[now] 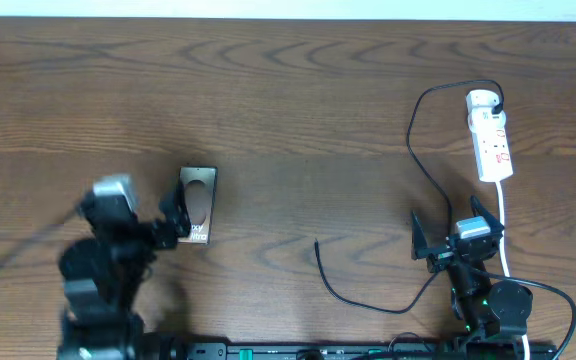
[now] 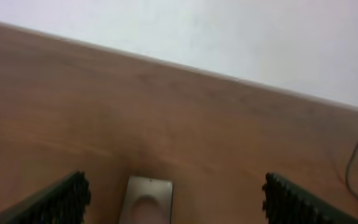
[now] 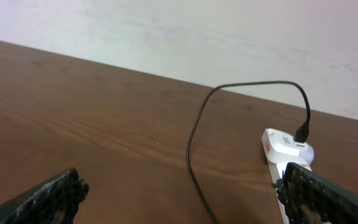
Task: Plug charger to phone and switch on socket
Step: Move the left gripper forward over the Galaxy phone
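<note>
Charger (image 1: 411, 128): its black plug (image 1: 495, 100) sits in the far end of the socket (image 1: 491, 140); the cable loops out over the table (image 1: 288, 100) and back toward the near edge
Connector tip (image 1: 316, 243): lies loose on the wood between the two arms, well apart from the phone (image 1: 198, 200); not plugged in
Phone: flat on the table at the left, lettering up, just in front of the left arm
Done so far: by the look of it, only the socket end of the charger is in place
Left to do: pick up the connector tip, push it into the phone, press the switch; whether the switch is on or off cannot be told from these views
Left gripper (image 1: 176, 225): jaws almost fully spread, well above the phone; gaps show on both sides in the wrist view, so it seems to grip nothing
Right gripper (image 1: 451, 226): spread as wide as it goes, empty, near the socket's near end
Nearby: the socket's white cord (image 1: 505, 235) runs down past the right gripper
In the way: the slack cable crosses the table close to the right gripper and could snag; the small tip lies flat, so probably awkward to pinch
</note>
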`<state>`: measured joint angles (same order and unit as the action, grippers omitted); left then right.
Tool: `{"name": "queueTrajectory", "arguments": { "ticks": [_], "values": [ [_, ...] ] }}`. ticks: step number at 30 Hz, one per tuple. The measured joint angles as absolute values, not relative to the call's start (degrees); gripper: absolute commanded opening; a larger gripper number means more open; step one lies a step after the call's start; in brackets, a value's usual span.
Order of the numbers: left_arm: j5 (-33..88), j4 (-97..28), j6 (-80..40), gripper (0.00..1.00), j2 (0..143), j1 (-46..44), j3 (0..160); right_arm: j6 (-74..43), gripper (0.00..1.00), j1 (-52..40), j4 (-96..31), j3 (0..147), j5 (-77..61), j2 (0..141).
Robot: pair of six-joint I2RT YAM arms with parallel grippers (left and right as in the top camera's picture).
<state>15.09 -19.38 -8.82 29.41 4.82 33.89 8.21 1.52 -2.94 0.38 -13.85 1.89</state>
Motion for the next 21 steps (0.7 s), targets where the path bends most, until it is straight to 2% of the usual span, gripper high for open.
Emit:
{"name": "queueTrajectory", "arguments": {
  "ticks": [9, 12, 16, 17, 18, 19, 20, 21],
  "values": [
    [15.2, -55.83, -3.64, 0.89, 67.37, 4.84, 77.78, 8.21, 0.99, 1.52, -2.98, 0.38, -13.85, 1.96],
    [15.29, -61.58, -2.68, 0.88, 76.42, 4.84, 84.53, 8.21, 0.99, 1.52, -2.96, 0.38, -13.82, 1.98],
    [15.38, -64.23, -2.46, 0.88, 85.23, 4.82, 85.76, 8.21, 0.99, 1.52, -2.94, 0.38, -13.8, 1.98],
    [15.38, -65.32, -2.33, 0.83, 87.5, 4.82, 85.76, 8.21, 0.99, 1.52, -2.94, 0.38, -13.8, 1.98],
    [15.38, -65.78, -2.26, 0.54, 89.17, 4.82, 85.73, 8.21, 0.99, 1.52, -2.94, 0.38, -13.8, 1.98],
    [15.38, -66.11, -2.13, 0.33, 91.0, 4.82, 85.76, 8.21, 0.99, 1.52, -2.94, 0.38, -13.78, 1.98],
    [15.4, -66.43, -2.13, 0.28, 92.79, 4.82, 85.76, 8.21, 0.99, 1.52, -2.94, 0.38, -13.74, 1.98],
    [15.42, -66.72, -1.91, 0.34, 94.11, 4.82, 85.76, 8.21, 0.99, 1.52, -2.94, 0.38, -13.72, 1.98]
  ]
}}
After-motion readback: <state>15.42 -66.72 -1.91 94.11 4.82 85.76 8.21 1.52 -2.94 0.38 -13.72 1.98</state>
